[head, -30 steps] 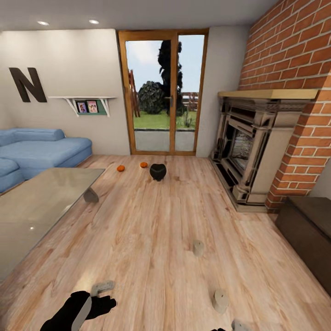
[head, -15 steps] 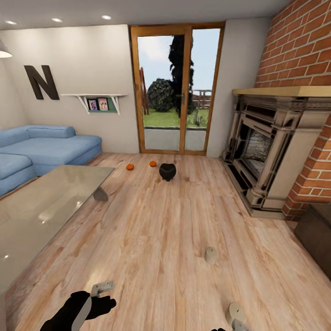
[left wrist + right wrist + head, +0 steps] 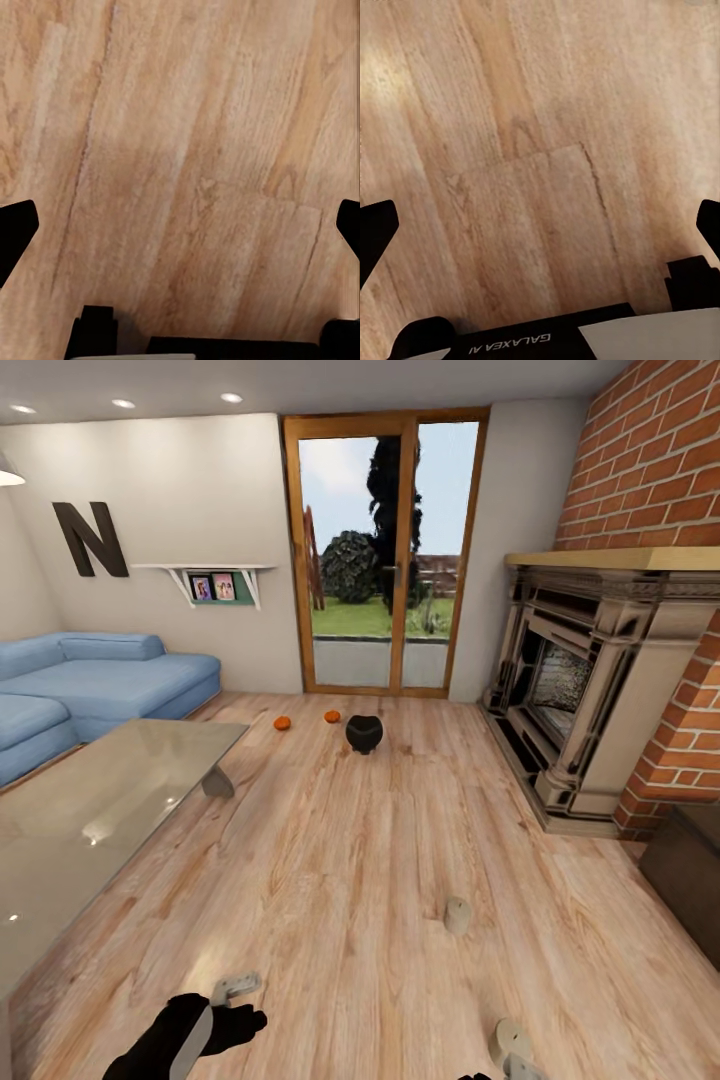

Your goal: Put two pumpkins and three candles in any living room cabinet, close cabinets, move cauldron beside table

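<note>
**Inspector:** Two candles were visible on the wood floor [image 3: 330, 880]: one candle [image 3: 457, 914] stood upright in open floor ahead of the robot, and a second candle [image 3: 510, 1042] sat near the lower edge of the head view, close to the right arm. A third could not be confirmed.

**Reviewer:** And the other items?

**Inspector:** Both pumpkins, the left pumpkin [image 3: 282, 723] and the right pumpkin [image 3: 332, 716], lay on the floor near the glass door [image 3: 378, 560], with the cauldron [image 3: 364, 733] just beside them and well apart from the table [image 3: 90, 820]. A corner of the cabinet [image 3: 690, 880] showed at the right edge; whether its drawers were shut could not be told.

**Reviewer:** Gripper condition?

**Inspector:** The left gripper [image 3: 180, 225] had its fingers spread wide over bare floor, holding nothing. The right gripper [image 3: 540, 225] was likewise spread and empty.

**Reviewer:** Risks noted?

**Inspector:** In my judgement, the nearest candle sat so close to the base that driving forward could knock it over or roll it away. The candles' flat tops might slip from a pinch placed too high. The pumpkins could roll if nudged during approach, and the cauldron stood close enough to be bumped when reaching for them. The table's corner was also a collision hazard when turning left.
</note>
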